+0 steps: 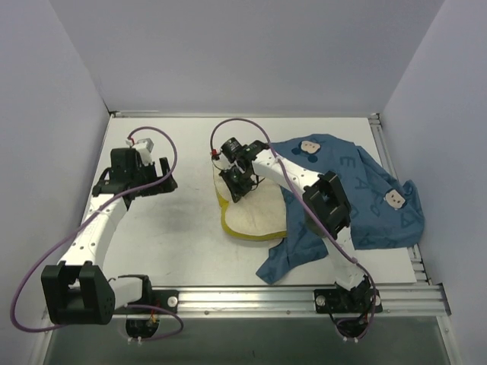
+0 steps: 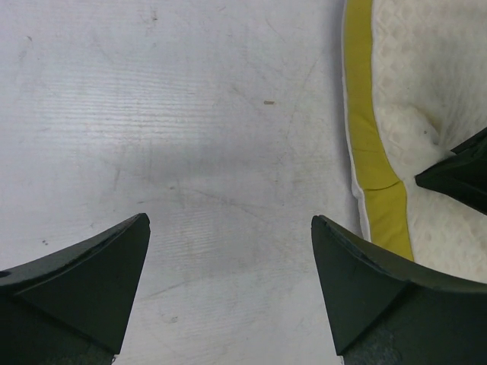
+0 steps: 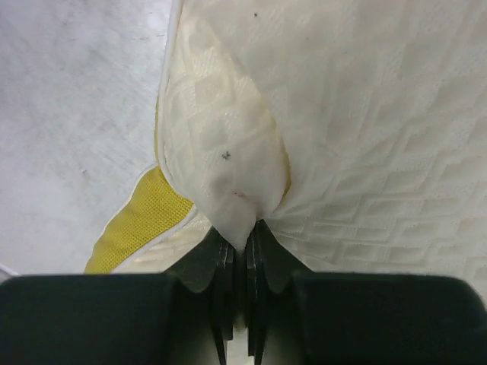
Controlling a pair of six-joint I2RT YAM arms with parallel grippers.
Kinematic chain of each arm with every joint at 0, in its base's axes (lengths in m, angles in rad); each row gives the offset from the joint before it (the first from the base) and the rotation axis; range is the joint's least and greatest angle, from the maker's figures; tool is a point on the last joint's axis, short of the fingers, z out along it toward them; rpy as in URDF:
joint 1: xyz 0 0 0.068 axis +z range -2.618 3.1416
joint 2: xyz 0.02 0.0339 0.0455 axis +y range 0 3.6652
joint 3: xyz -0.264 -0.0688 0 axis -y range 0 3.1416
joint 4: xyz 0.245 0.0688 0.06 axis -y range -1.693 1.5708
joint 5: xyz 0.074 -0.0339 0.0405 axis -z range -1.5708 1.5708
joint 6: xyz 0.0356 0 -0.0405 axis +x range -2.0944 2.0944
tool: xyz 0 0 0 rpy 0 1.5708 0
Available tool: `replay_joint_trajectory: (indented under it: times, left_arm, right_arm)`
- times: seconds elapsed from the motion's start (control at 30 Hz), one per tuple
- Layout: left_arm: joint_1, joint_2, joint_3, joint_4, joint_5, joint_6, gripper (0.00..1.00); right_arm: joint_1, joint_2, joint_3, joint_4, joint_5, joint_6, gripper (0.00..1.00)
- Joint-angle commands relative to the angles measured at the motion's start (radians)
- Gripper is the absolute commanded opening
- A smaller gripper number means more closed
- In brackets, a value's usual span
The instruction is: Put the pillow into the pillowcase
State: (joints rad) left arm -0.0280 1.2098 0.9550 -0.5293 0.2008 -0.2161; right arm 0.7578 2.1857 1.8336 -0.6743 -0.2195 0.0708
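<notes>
The cream-white quilted pillow (image 1: 255, 214) with yellow edging lies mid-table, its right part under the blue pillowcase (image 1: 358, 194), which is spread at the right and printed with letters and mouse faces. My right gripper (image 1: 237, 185) is shut on a pinched fold of the pillow (image 3: 228, 175) near its far left edge. My left gripper (image 1: 169, 182) is open and empty, well above bare table left of the pillow. In the left wrist view the pillow's yellow edge (image 2: 373, 144) runs along the right, with a dark right fingertip (image 2: 456, 176) on the pillow.
White walls close in the table (image 1: 175, 243) on the left, back and right. A metal rail (image 1: 304, 298) runs along the near edge, and another along the right edge. A purple cable (image 1: 251, 125) loops above the right wrist.
</notes>
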Motion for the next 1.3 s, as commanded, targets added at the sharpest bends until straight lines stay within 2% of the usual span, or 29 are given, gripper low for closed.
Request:
replay_joint_trajectory:
  times: [0.0,0.07,0.2,0.3,0.4,0.53,0.7,0.87,0.9,0.93,1.0,1.13,1.2,1.23,1.27]
  left_arm:
    - [0.022,-0.003,-0.05,0.075,0.127,-0.046,0.93]
    - [0.056,-0.013,-0.099,0.181,0.252,-0.092,0.91]
    - [0.05,-0.013,-0.217,0.414,0.379,-0.213,0.89]
    - [0.036,0.048,-0.263,0.514,0.399,-0.269,0.87]
    - [-0.039,0.117,-0.286,0.62,0.388,-0.288,0.88]
    - [-0.121,0.264,-0.271,0.753,0.38,-0.331,0.91]
    - [-0.207,0.422,-0.182,0.802,0.4,-0.368,0.92]
    - [-0.208,0.582,-0.182,1.156,0.524,-0.581,0.93]
    - [-0.214,0.602,-0.183,1.287,0.546,-0.624,0.93]
    - [-0.217,0.638,-0.183,1.342,0.563,-0.699,0.93]
    - [-0.233,0.662,-0.183,1.461,0.606,-0.755,0.93]
    - [-0.269,0.66,-0.186,1.491,0.635,-0.804,0.87]
    - [-0.285,0.655,-0.19,1.493,0.629,-0.81,0.79]
    - [-0.299,0.651,-0.191,1.482,0.623,-0.812,0.72]
    - [-0.299,0.646,-0.187,1.459,0.618,-0.807,0.45]
  right_arm:
    - [-0.012,-0.055,0.064,-0.059,-0.223,-0.017,0.0]
    - [-0.044,-0.136,0.152,-0.065,-0.323,0.015,0.0]
    - [-0.121,-0.277,0.257,-0.064,-0.474,0.084,0.0]
    - [-0.175,-0.368,0.27,-0.059,-0.564,0.115,0.0]
    - [-0.196,-0.44,0.248,-0.061,-0.621,0.116,0.0]
    - [-0.199,-0.53,0.211,-0.059,-0.623,0.127,0.0]
    - [-0.212,-0.573,0.204,-0.061,-0.624,0.165,0.0]
    - [-0.216,-0.622,0.213,-0.062,-0.653,0.173,0.0]
    - [-0.216,-0.629,0.207,-0.064,-0.649,0.172,0.0]
    - [-0.215,-0.644,0.196,-0.067,-0.643,0.172,0.0]
    - [-0.215,-0.656,0.167,-0.067,-0.638,0.158,0.0]
    - [-0.215,-0.676,0.116,-0.07,-0.617,0.133,0.0]
    - [-0.215,-0.681,0.061,-0.068,-0.606,0.1,0.0]
    - [-0.21,-0.682,0.032,-0.068,-0.603,0.083,0.0]
    - [-0.204,-0.681,0.006,-0.068,-0.586,0.057,0.0]
